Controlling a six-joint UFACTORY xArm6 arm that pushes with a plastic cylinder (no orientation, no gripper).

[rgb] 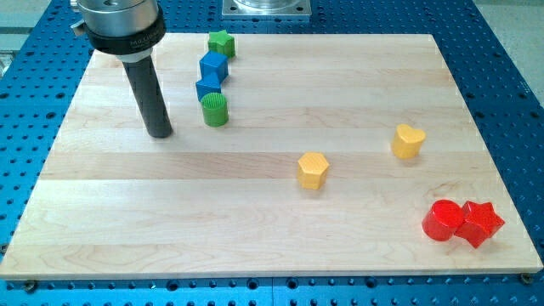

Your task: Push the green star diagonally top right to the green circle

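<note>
Tip (160, 133) planted just left of green circle (215, 110); no fingers on rod. Green star (221, 42) at board's top edge, above two blue blocks (212, 75) stacked toward circle.

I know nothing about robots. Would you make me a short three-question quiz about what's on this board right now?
1. True or false: my tip is touching the green star.
2. How many blue blocks sit between the green star and the green circle?
3. Which pair touches each other? A) the two yellow blocks B) the red circle and red star C) the green star and a yellow block

Key: 1. False; the tip stands apart, toward the view's left of the green circle. 2. Two. 3. B.
</note>
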